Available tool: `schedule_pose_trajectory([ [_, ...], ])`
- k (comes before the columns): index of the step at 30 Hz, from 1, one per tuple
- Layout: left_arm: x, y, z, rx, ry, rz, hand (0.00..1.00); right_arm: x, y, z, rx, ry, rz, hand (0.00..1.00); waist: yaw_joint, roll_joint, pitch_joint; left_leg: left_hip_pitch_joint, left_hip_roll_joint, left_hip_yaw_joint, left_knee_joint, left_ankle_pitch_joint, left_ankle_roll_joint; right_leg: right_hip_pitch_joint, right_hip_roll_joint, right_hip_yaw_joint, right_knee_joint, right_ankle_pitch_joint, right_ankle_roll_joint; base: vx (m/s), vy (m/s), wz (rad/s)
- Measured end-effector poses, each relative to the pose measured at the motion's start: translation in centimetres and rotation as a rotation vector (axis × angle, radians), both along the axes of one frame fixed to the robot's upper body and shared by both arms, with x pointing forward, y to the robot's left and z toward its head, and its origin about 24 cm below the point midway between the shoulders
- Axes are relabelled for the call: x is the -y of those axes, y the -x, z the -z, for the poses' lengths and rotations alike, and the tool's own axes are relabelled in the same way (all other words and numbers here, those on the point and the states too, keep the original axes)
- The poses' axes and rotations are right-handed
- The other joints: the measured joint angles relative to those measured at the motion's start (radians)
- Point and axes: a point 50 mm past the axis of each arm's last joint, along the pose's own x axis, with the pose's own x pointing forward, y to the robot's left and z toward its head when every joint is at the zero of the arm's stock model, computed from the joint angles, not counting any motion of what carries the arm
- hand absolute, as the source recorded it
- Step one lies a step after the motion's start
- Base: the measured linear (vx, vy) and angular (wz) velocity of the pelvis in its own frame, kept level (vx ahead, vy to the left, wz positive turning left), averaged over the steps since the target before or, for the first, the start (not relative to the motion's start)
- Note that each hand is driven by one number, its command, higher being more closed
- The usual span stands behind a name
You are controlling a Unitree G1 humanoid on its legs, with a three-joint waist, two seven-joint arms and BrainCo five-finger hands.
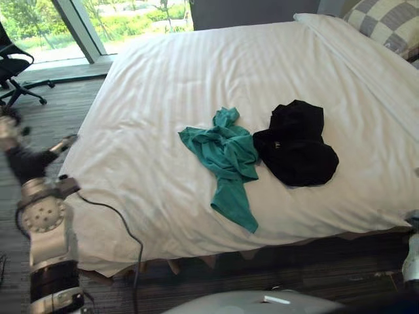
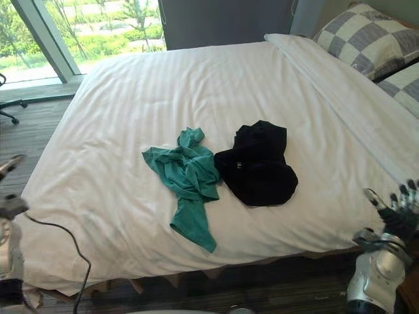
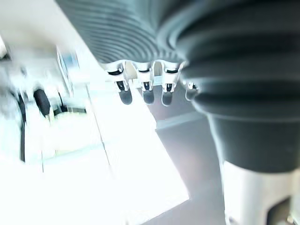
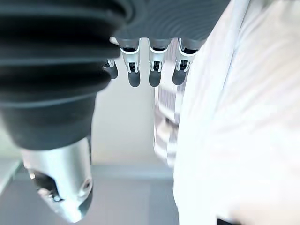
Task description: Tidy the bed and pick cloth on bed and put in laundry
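Lying crumpled mid-frame on the white bed, a teal cloth and black cloth await pickup, so the left hand and right hand hover empty at the lower corners, fingers relaxed, seemingly ready to reach.

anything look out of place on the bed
Yes: two crumpled garments lie loose on the white bed, a teal cloth and a black cloth right beside it, toward the pillow. Otherwise the bed looks smooth.

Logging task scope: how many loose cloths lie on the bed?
2. A teal cloth lies in the middle of the bed; a black cloth lies beside it, toward the pillow. Either pile could hide another.
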Motion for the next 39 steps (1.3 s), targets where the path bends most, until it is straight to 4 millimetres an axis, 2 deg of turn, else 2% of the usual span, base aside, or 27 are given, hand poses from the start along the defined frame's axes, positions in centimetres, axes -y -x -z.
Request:
schedule_pose_trajectory([
  [4, 4.6, -3.4, -0.2, -0.117, -0.192, 0.235, 0.0, -2.5, -3.0, -0.5, -0.005, 0.023, -0.131, 0.0, -0.01, 0.002, 0.014, -0.002, 0.006, 0.008, 0.003, 0.0, 0.0, -0.02, 0.005, 0.015, 0.024, -0.002, -0.003, -0.06, -0.023, -0.09],
  [6, 6.0, -4.7, 0.2, -0.177, -0.226, 0.305, 0.0, -3.2, -3.9, -1.0, 0.007, 0.027, -0.17, 0.0, -0.018, 0.004, 0.024, -0.003, 0.006, 0.012, 0.004, 0.0, 0.0, -0.025, 0.005, 0.016, 0.03, -0.002, -0.003, -0.06, -0.013, -0.05],
  [12, 7.6, -7.4, 2.3, -0.395, -0.34, 0.319, 0.0, -3.9, -5.0, -2.1, 0.014, 0.07, -0.242, 0.0, -0.036, 0.007, 0.044, -0.019, 0.003, 0.039, 0.004, 0.005, 0.008, -0.069, 0.006, 0.056, 0.053, 0.002, -0.003, -0.04, 0.0, -0.14],
  [17, 7.3, -8.2, 4.3, -0.549, -0.399, 0.249, 0.0, -4.4, -5.1, -2.3, 0.013, 0.085, -0.302, 0.0, -0.073, 0.013, 0.055, -0.014, 0.001, 0.078, 0.006, 0.006, 0.008, -0.084, 0.006, 0.093, 0.057, 0.008, -0.007, 0.0, 0.005, -0.2],
  [22, 6.6, -9.3, 4.5, -0.614, -0.392, 0.17, 0.0, -5.4, -4.9, -4.0, 0.074, 0.13, -0.387, 0.0, -0.102, 0.019, 0.099, -0.018, -0.001, 0.11, 0.011, 0.012, 0.017, -0.093, 0.007, 0.124, 0.036, 0.035, -0.009, -0.04, -0.006, -0.21],
  [26, 6.2, -9.5, 5.1, -0.64, -0.395, 0.11, 0.0, -5.8, -4.5, -4.2, 0.081, 0.147, -0.43, 0.0, -0.118, 0.027, 0.116, -0.036, -0.001, 0.141, 0.011, 0.013, 0.017, -0.121, 0.013, 0.158, 0.023, 0.06, -0.008, -0.05, -0.008, -0.22],
  [29, 6.4, -9.9, 5.1, -0.638, -0.378, 0.09, 0.0, -6.0, -4.4, -4.7, 0.116, 0.135, -0.453, 0.0, -0.124, 0.028, 0.152, -0.037, -0.001, 0.164, 0.011, 0.013, 0.018, -0.131, 0.014, 0.179, 0.016, 0.077, -0.006, -0.07, -0.003, -0.22],
  [31, 6.7, -10.2, 4.9, -0.625, -0.364, 0.081, 0.0, -6.2, -4.3, -5.2, 0.138, 0.14, -0.476, 0.0, -0.137, 0.034, 0.168, -0.059, -0.002, 0.169, 0.011, 0.016, 0.022, -0.16, 0.014, 0.188, 0.018, 0.088, -0.002, -0.11, -0.01, -0.12],
  [32, 6.8, -10.3, 4.6, -0.618, -0.364, 0.082, 0.0, -6.3, -4.3, -5.5, 0.154, 0.137, -0.481, 0.0, -0.137, 0.036, 0.174, -0.07, -0.003, 0.176, 0.012, 0.018, 0.025, -0.176, 0.014, 0.196, 0.019, 0.093, -0.002, -0.13, -0.009, -0.26],
  [36, 7.1, -12.0, 2.2, -0.575, -0.355, 0.066, 0.0, -6.9, -5.2, -7.8, 0.247, 0.15, -0.509, 0.0, -0.144, 0.039, 0.269, -0.121, -0.009, 0.222, 0.015, 0.027, 0.035, -0.263, 0.011, 0.237, 0.047, 0.118, 0.005, -0.13, -0.01, -0.27],
  [39, 8.0, -12.6, 2.0, -0.559, -0.322, 0.075, 0.0, -7.5, -5.6, -9.0, 0.288, 0.165, -0.539, 0.0, -0.155, 0.039, 0.301, -0.169, -0.011, 0.258, 0.024, 0.027, 0.036, -0.339, 0.011, 0.264, 0.082, 0.12, 0.008, -0.08, -0.015, -0.26],
])
